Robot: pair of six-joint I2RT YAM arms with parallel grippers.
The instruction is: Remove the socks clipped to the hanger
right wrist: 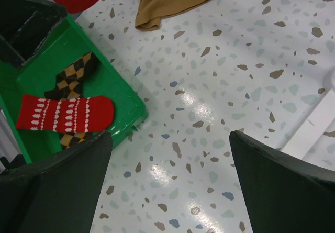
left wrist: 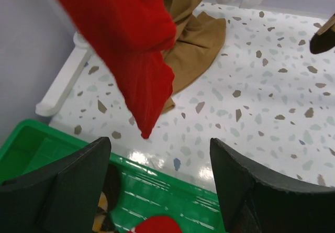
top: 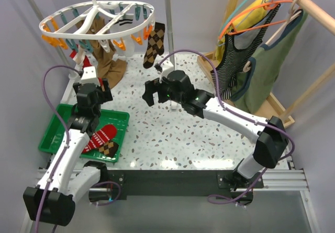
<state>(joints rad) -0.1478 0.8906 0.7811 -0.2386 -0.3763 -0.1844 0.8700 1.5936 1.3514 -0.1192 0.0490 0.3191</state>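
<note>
The white oval hanger (top: 97, 21) hangs at the back left with orange and teal clips. Clipped to it are an argyle sock (top: 154, 44), long tan socks (top: 110, 65) that reach the table, and a red sock (left wrist: 131, 44). A striped white sock (top: 125, 20) barely shows. My left gripper (left wrist: 159, 191) is open and empty, over the far rim of the green tray (top: 57, 123), just below and short of the red sock's toe. My right gripper (right wrist: 170, 186) is open and empty above the table, below the argyle sock and apart from it.
The tray (right wrist: 120, 102) holds a red patterned sock (right wrist: 68, 112) and an argyle sock (right wrist: 73, 76). The hanger's white stand has a post (top: 167, 13) and a base bar (right wrist: 314, 128). A wooden rack at the right carries a striped tank top (top: 235, 60), a green garment (top: 272, 60) and wire hangers (top: 251, 8).
</note>
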